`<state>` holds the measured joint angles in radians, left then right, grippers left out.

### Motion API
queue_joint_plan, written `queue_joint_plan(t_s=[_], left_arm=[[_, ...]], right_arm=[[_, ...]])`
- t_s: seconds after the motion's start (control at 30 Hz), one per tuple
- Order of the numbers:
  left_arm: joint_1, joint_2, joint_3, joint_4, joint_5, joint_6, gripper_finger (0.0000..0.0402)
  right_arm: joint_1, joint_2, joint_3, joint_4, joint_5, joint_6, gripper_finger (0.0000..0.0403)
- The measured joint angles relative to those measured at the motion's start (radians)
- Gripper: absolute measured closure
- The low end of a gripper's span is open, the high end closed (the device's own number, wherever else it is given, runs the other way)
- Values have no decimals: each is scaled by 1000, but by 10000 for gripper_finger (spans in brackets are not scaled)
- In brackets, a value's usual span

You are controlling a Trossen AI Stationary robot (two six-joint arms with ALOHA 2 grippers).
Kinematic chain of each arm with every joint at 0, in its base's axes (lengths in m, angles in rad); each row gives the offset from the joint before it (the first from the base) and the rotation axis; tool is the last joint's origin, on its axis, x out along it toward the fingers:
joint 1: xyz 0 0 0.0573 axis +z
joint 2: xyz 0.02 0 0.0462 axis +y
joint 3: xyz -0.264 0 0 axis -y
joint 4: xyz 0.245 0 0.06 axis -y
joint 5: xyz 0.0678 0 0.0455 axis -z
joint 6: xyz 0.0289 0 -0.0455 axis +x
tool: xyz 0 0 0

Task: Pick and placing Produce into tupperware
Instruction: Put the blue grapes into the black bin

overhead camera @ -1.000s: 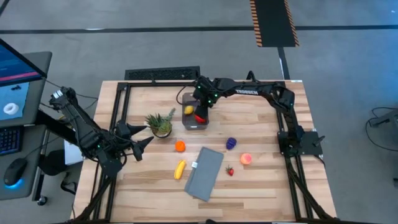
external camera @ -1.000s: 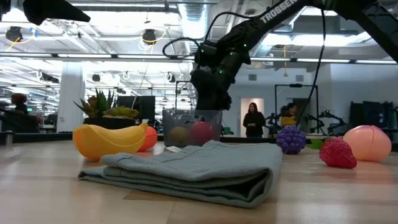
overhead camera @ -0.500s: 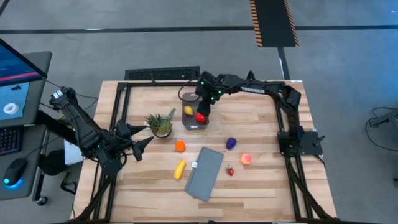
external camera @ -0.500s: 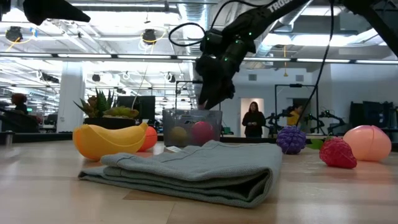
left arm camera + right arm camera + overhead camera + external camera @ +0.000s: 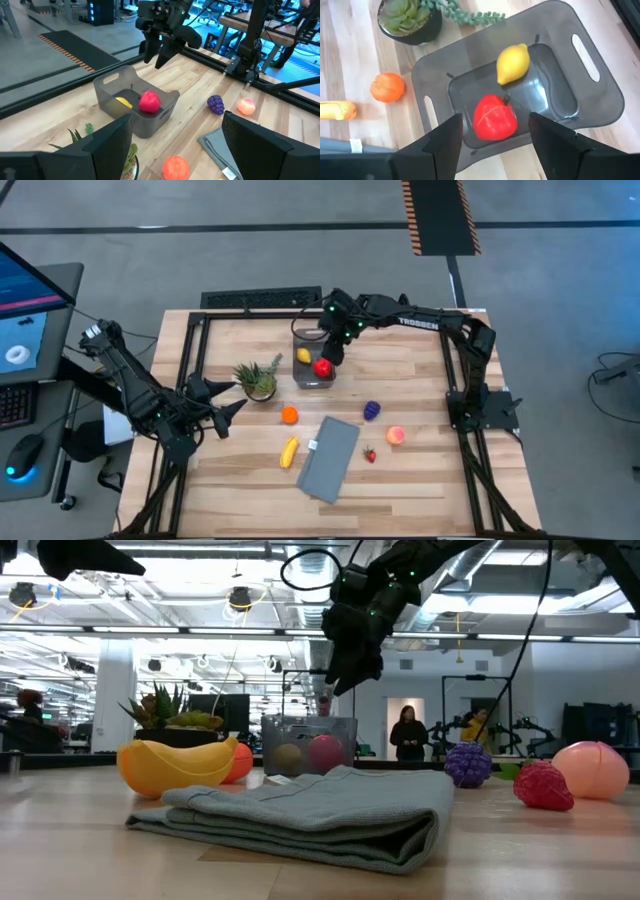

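The right gripper (image 5: pixel 331 356) hovers above the clear-grey tub (image 5: pixel 313 383), fingers spread apart and holding nothing. Inside the tub lie a red fruit (image 5: pixel 494 116) and a yellow lemon (image 5: pixel 513 63), side by side. On the table outside the tub sit an orange (image 5: pixel 289 415), a banana (image 5: pixel 289 452), purple grapes (image 5: pixel 372 411), a pink peach (image 5: pixel 396 435) and a small strawberry (image 5: pixel 369 455), around a folded grey cloth (image 5: pixel 329 457). The left gripper (image 5: pixel 238 407) waits at the table's left edge, fingers apart and empty.
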<state>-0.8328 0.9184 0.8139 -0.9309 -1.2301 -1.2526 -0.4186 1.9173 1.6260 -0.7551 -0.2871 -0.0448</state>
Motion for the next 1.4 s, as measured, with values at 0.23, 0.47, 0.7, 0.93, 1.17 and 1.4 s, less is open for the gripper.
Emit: queue_joint_plan(t_s=[0.23,0.47,0.7,0.93,1.17,1.4], left_arm=[[0,0,0,1,-2,-1,107],[0,0,0,1,-1,-8,107],[0,0,0,0,-1,-8,107],[0,0,0,-2,-5,-8,107],[0,0,0,-2,-6,-8,107],[0,0,0,-2,-7,-8,107]], right_arm=[[13,-1,0,-42,0,0,152],[20,-1,0,-92,0,0,152],[24,-27,-1,-165,1,-14,153],[24,-147,-1,-117,52,-16,170],[26,-326,-133,40,82,6,185],[26,-542,-387,242,82,68,185]])
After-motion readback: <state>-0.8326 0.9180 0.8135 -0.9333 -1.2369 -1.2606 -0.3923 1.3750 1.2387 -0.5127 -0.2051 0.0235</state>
